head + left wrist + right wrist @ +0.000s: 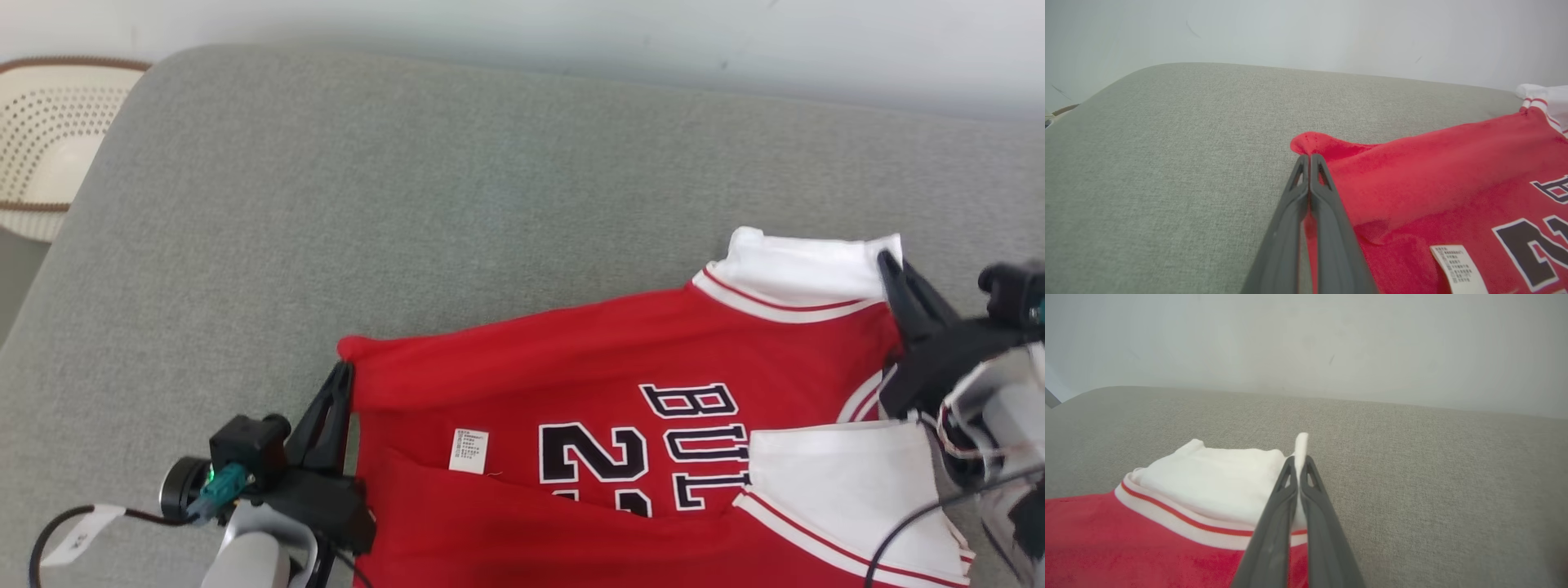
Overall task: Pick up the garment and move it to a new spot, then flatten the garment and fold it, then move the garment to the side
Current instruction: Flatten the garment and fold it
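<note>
Left gripper pinching a red corner of the jersey, right gripper clamped on its white sleeve; soft floppy cloth, corners seem the right grab

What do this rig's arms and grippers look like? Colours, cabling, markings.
Same on left gripper and right gripper: long dark grey tapered fingers, triangular cut-outs near tips, black mounts. Pale forearms. Left wrist has a teal connector and black cable with white tag.

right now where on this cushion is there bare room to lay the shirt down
The grey cushion is bare from the shirt up to the wall, and left to its edge by the basket. The near right is crowded: the shirt lies there, pinched by the left gripper and right gripper.
</note>
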`<state>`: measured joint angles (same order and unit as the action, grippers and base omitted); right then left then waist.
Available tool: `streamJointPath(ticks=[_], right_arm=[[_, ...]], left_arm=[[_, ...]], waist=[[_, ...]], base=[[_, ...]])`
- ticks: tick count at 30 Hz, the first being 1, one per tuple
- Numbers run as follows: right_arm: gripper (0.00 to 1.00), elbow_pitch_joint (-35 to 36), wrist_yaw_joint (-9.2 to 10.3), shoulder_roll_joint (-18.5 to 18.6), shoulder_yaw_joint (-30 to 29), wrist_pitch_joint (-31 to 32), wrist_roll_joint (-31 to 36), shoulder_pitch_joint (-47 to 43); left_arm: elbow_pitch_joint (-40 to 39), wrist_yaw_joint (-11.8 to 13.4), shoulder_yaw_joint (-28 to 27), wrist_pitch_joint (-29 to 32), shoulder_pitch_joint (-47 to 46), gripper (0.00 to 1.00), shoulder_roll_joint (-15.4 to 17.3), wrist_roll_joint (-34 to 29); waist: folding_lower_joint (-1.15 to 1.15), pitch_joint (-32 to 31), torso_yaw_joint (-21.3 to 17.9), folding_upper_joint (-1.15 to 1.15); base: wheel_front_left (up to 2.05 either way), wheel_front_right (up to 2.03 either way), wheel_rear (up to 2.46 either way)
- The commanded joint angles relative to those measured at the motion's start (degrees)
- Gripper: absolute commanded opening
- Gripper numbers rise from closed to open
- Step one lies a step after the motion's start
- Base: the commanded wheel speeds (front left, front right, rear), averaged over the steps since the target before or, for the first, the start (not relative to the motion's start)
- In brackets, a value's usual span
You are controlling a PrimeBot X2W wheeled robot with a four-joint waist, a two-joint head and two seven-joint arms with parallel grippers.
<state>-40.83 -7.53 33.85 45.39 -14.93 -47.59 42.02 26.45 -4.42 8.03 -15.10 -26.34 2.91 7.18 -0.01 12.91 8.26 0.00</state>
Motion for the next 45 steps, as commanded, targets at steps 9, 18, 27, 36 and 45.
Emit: streamJointPath(ticks=[9,18,27,36,45], right_arm=[[0.00,9.9,0.09,0.4,-5.2,-0.3,1.5,-13.4],[0.00,11.2,0.09,-1.6,-7.7,-0.3,1.9,-21.9],[0.00,10.6,0.09,-3.1,-9.6,-0.3,2.8,-25.5],[1.00,9.6,0.09,-4.2,-15.9,-0.3,4.3,-27.5],[1.00,11.6,0.08,-7.5,-22.5,-0.3,10.1,-30.2]], left_arm=[[1.2,-0.7,-3.9,-0.1,6.1,0.00,0.0,-1.6],[0.4,-0.9,-5.3,-0.1,11.8,0.00,0.1,-0.3],[0.5,0.0,-4.7,-0.1,15.4,0.00,0.1,1.3],[0.8,2.7,-6.1,-0.1,18.2,1.00,0.0,2.1],[-1.8,3.5,-6.8,-0.1,20.7,1.00,0.0,1.6]], waist=[[0.01,-4.3,-3.8,0.00],[0.01,-6.5,-4.6,0.00],[0.01,-7.7,-4.4,0.00],[0.01,-9.5,-4.6,0.00],[0.01,-9.1,-3.9,0.00]], base=[[0.00,0.00,0.00],[0.00,0.00,0.00],[0.00,0.00,0.00],[0.00,0.00,0.00],[0.00,0.00,0.00]])
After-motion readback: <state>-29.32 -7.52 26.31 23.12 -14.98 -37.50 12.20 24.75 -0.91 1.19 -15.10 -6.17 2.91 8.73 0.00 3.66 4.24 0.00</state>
